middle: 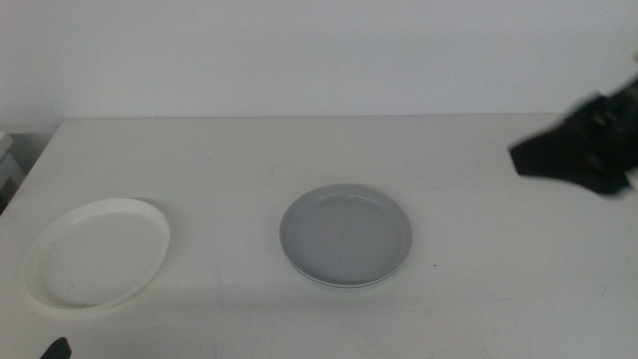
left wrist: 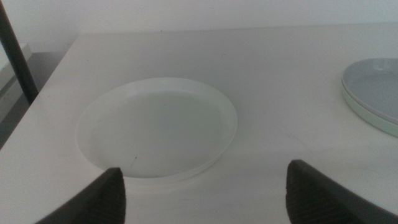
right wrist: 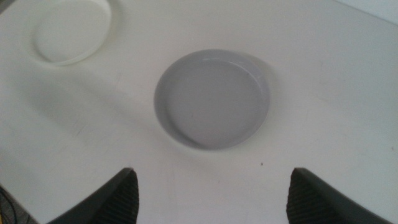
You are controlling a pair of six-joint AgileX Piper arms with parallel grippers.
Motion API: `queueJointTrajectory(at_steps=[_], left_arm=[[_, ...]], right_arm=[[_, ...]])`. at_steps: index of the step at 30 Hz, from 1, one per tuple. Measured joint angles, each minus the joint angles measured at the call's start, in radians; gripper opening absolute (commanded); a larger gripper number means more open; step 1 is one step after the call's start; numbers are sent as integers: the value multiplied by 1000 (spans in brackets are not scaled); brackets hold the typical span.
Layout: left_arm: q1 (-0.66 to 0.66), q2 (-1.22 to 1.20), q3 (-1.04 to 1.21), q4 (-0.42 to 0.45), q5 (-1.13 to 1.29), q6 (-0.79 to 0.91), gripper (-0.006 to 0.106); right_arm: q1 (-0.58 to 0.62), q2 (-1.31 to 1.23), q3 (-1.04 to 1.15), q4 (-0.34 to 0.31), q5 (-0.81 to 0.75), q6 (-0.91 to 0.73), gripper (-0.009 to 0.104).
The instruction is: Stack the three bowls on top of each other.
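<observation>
The grey bowl (middle: 346,234) sits near the table's middle, nested on a pale mint green bowl whose rim (middle: 339,285) peeks out under its near edge. Alone at the left lies the white bowl (middle: 100,254). My right gripper (middle: 528,158) hangs raised over the table's right side, well away from the grey bowl (right wrist: 211,99), open and holding nothing (right wrist: 211,196). At the bottom left corner, only a tip of my left gripper (middle: 55,349) shows. It is open (left wrist: 205,193) just short of the white bowl (left wrist: 158,127), with the grey bowl (left wrist: 376,87) and mint rim (left wrist: 367,115) off to one side.
The white table (middle: 469,299) runs back to a pale wall. Its left edge (middle: 20,184) lies close to the white bowl. A dark post (left wrist: 15,53) stands beyond that edge.
</observation>
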Motion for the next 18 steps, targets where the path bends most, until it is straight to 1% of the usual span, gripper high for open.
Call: queueJointTrajectory(at_steps=[4,9,14,18], left_arm=[[0,0,0,0,0,0,86],[0,0,0,0,0,0,86],[0,0,0,0,0,0,86],[0,0,0,0,0,0,86]], right_arm=[[0,-151,88,-1,-1,-10,60],[0,-277,130,-2,-7,-17,60],[0,-313,135,-2,-8,-20,60],[0,-313,136,12,-6,-20,60]])
